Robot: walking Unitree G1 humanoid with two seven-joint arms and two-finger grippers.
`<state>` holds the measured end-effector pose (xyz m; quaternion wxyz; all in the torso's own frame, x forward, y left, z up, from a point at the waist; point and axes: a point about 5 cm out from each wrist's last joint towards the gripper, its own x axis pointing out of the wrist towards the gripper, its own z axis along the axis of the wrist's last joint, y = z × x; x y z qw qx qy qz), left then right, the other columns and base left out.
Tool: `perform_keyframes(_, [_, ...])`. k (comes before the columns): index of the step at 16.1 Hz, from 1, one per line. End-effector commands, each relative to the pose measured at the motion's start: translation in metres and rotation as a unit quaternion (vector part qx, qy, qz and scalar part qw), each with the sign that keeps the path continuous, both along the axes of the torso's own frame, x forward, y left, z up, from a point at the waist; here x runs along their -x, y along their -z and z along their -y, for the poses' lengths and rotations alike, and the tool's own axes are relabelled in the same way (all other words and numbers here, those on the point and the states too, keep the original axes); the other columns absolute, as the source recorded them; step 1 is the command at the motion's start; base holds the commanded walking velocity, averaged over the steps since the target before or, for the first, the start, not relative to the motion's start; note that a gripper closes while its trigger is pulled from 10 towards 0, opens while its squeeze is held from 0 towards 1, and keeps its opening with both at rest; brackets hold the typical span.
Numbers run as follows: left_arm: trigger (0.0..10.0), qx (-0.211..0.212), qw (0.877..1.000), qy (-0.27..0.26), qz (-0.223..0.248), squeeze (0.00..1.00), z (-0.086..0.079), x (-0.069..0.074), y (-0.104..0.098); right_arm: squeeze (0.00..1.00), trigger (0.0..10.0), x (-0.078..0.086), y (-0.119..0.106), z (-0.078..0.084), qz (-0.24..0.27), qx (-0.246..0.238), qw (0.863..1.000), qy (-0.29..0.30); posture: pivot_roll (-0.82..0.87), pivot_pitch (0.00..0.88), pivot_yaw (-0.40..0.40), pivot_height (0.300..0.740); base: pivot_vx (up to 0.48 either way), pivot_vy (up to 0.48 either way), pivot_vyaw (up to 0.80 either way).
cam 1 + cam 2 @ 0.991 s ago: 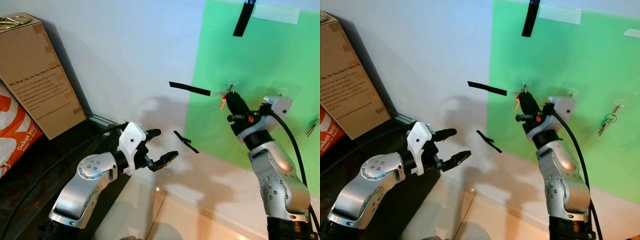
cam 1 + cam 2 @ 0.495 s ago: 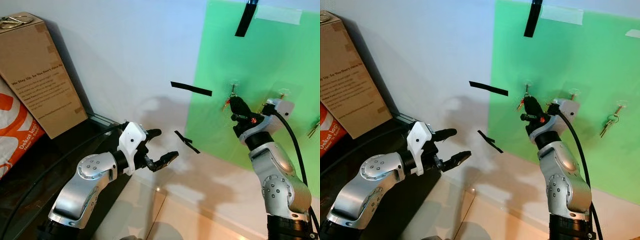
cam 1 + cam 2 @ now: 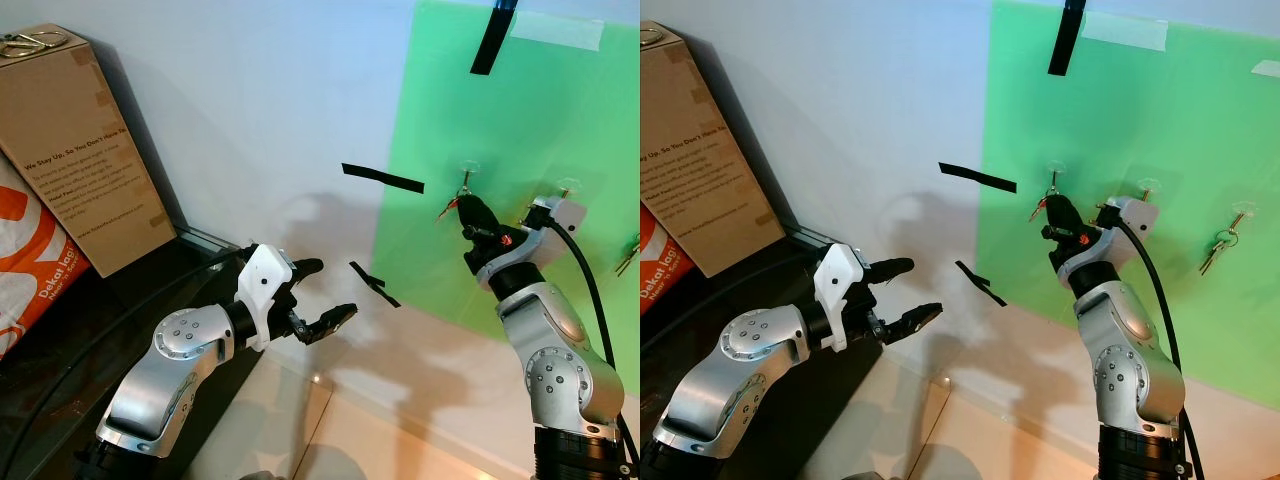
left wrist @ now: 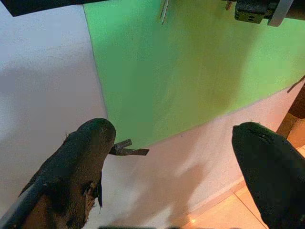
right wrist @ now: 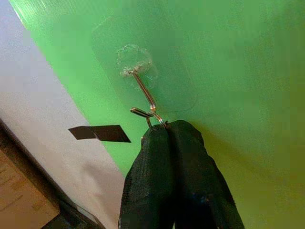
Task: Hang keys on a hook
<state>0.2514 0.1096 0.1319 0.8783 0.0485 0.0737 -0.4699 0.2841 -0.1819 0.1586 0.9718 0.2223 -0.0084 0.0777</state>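
A green sheet (image 3: 520, 170) taped to a pale wall (image 3: 270, 110) fills the right of the scene, with a tall cardboard box (image 3: 75, 150) leaning far left above an orange-printed bag (image 3: 30, 270) and a dark cabinet (image 3: 60, 360). Strips of black tape (image 3: 380, 178) dot the wall and the sheet's top edge. The right gripper (image 3: 470, 208) is raised against the sheet, its two black fingers (image 5: 176, 157) pressed together on the ring of the keys (image 3: 447, 208), which dangle at its left side. In the right wrist view the ring sits right at the wire end of a clear stick-on hook (image 5: 140, 78); whether it is already looped over the hook or only touching it cannot be made out. Judged from this, the hanging is nearly complete: the keys are at the hook, and what remains is to confirm the ring is seated, let go and draw the arm back. Another hook (image 3: 1147, 185) stands just right of it, and a further set of keys (image 3: 1218, 240) already hangs at the far right. The left gripper (image 3: 315, 295) waits low and left, fingers spread apart, holding nothing.
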Motion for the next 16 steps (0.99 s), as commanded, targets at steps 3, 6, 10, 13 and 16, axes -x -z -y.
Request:
perform_keyframes(3, [10.0,0.01,1.0,0.002,0.021,0.07,0.002,-0.003,-0.01,0.0,10.0,0.0,0.016,0.001,-0.046,-0.008,0.999,0.008,-0.05,0.0,0.05,0.74,0.0,0.0,0.0])
perform_keyframes(6, [10.0,0.03,0.999,0.013,0.024,0.06,0.008,-0.004,-0.017,0.0,10.0,-0.003,0.016,0.001,-0.046,-0.007,0.999,0.01,-0.05,0.0,0.054,0.74,0.0,0.0,0.0])
perform_keyframes(10, [10.0,0.035,0.999,0.023,0.025,0.06,0.013,-0.004,-0.019,0.0,10.0,-0.008,0.019,0.006,-0.048,-0.01,0.998,0.044,-0.06,0.0,0.062,0.74,0.0,0.0,0.0])
perform_keyframes(13, [10.0,0.037,0.999,0.025,0.026,0.06,0.014,-0.005,-0.02,1.0,10.0,-0.006,0.02,0.008,-0.048,-0.013,0.998,0.045,-0.06,0.0,0.06,0.74,0.0,0.0,0.0])
perform_keyframes(16, [10.0,0.043,0.998,0.026,0.024,0.06,0.014,-0.004,-0.021,1.0,10.0,0.001,0.02,0.013,-0.025,0.0,0.998,0.059,-0.06,0.0,0.064,0.74,0.0,0.0,0.0])
